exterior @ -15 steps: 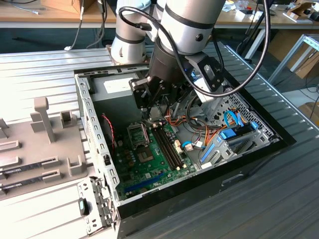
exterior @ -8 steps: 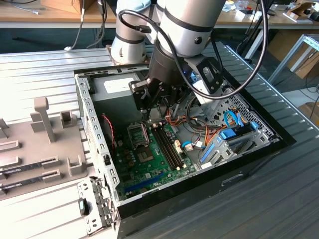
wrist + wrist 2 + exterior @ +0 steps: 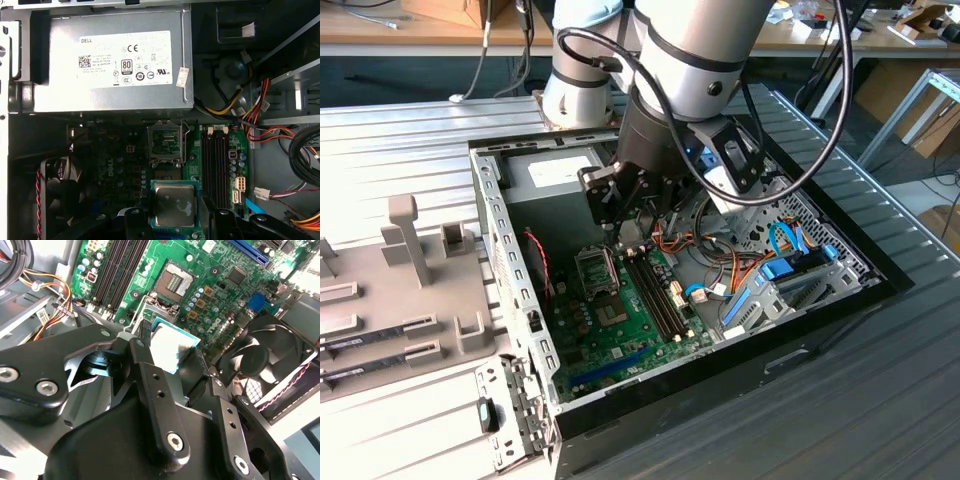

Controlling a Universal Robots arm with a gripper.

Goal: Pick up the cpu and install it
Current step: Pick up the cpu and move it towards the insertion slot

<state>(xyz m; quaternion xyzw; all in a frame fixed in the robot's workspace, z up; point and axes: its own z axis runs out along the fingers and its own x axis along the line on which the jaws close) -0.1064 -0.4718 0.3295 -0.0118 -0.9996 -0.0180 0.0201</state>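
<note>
The cpu (image 3: pixel 173 205), a flat square chip with a silver-grey top and thin green rim, sits between the black fingers (image 3: pixel 136 222) of my gripper (image 3: pixel 174 214), which is shut on it. In the second wrist view the cpu (image 3: pixel 169 346) hangs tilted between the fingers (image 3: pixel 146 357) of the gripper (image 3: pixel 171 343), above the motherboard and short of the open socket (image 3: pixel 175 284). In the first wrist view the socket (image 3: pixel 166 141) lies a little beyond the chip, its frame open. In the exterior view my gripper (image 3: pixel 628 215) hovers inside the computer case, just above the socket (image 3: pixel 597 270).
A big grey box with a white label (image 3: pixel 110 60) fills the case's back. Black memory slots (image 3: pixel 215 165) run beside the socket, a black fan (image 3: pixel 260 360) sits on its other side, and orange and yellow cables (image 3: pixel 720 260) bunch nearby. A grey fixture (image 3: pixel 380 330) holding memory sticks lies at the exterior view's left.
</note>
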